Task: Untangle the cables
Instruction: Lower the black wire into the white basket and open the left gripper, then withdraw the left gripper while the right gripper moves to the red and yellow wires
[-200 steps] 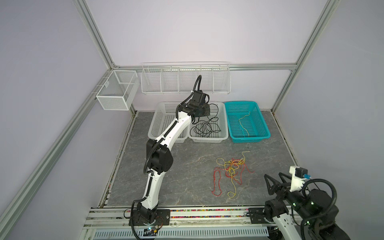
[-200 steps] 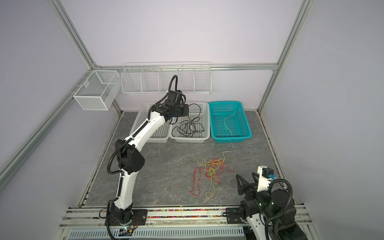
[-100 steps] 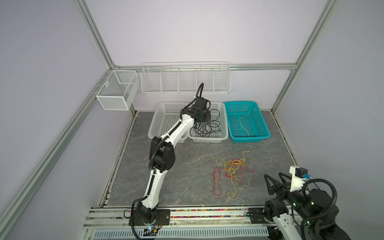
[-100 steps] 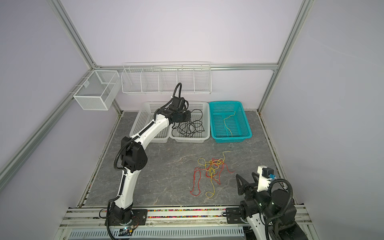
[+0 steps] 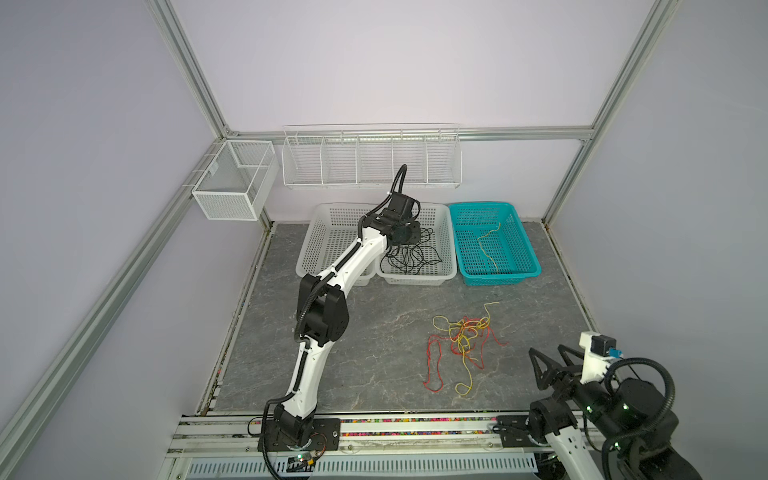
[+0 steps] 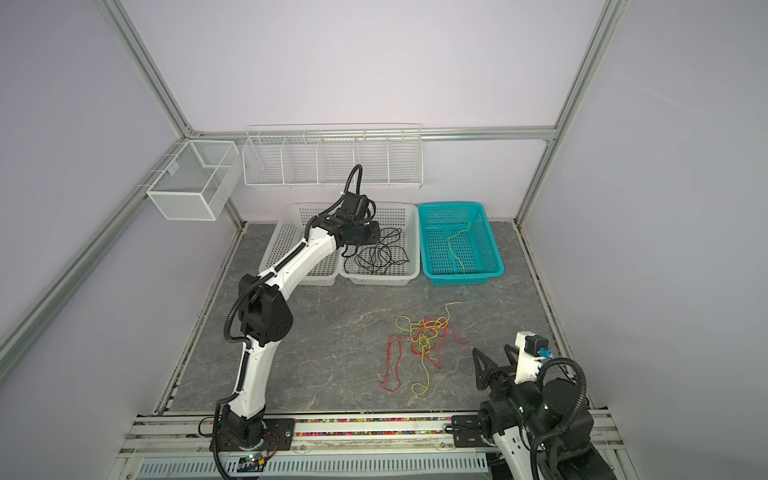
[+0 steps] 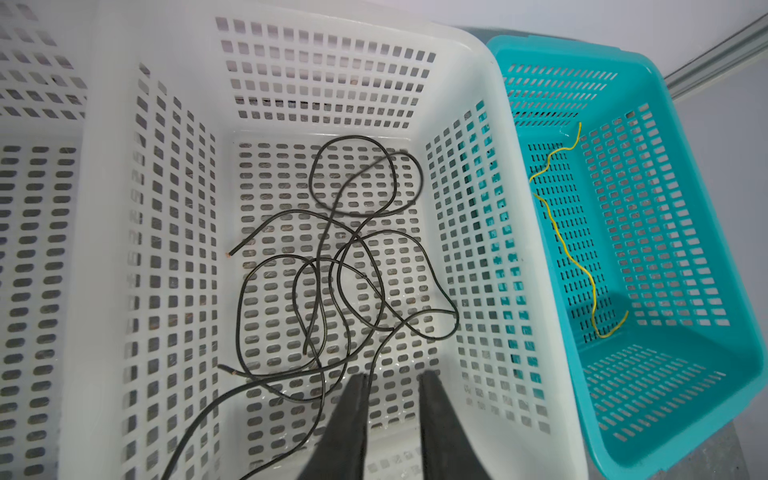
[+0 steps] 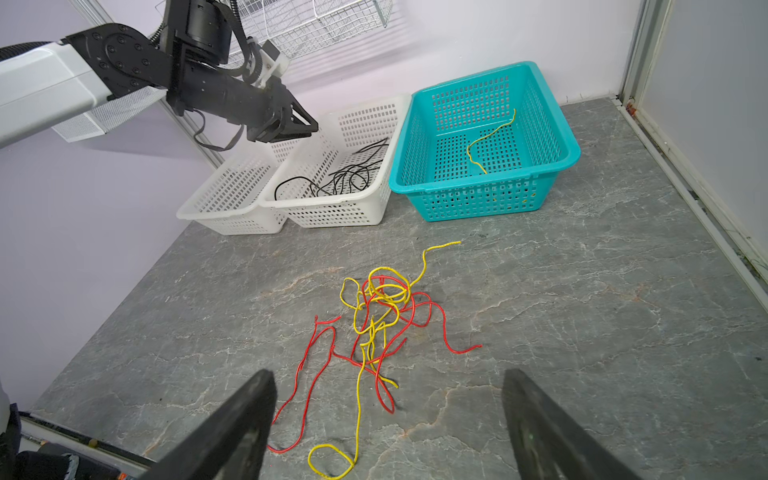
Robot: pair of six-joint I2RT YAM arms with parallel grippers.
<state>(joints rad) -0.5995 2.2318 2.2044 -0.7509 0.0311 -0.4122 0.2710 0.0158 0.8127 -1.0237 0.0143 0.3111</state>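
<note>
Now the left jaws hang slightly apart over the back-edge white basket [image 7: 465, 54], with the black cables [image 7: 311, 260] sorted inside. The right jaws sit spread wide near the red-yellow tangle [image 8: 376, 307], ready to pick.

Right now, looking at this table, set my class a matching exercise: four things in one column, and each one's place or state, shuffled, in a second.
1 black cables
2 lone yellow cable
3 red-and-yellow tangle
4 right hand

A in teal basket
B open, holding nothing
C on grey tabletop
D in middle white basket

Pairs: 1-D, 2-A, 3-C, 4-B
</note>
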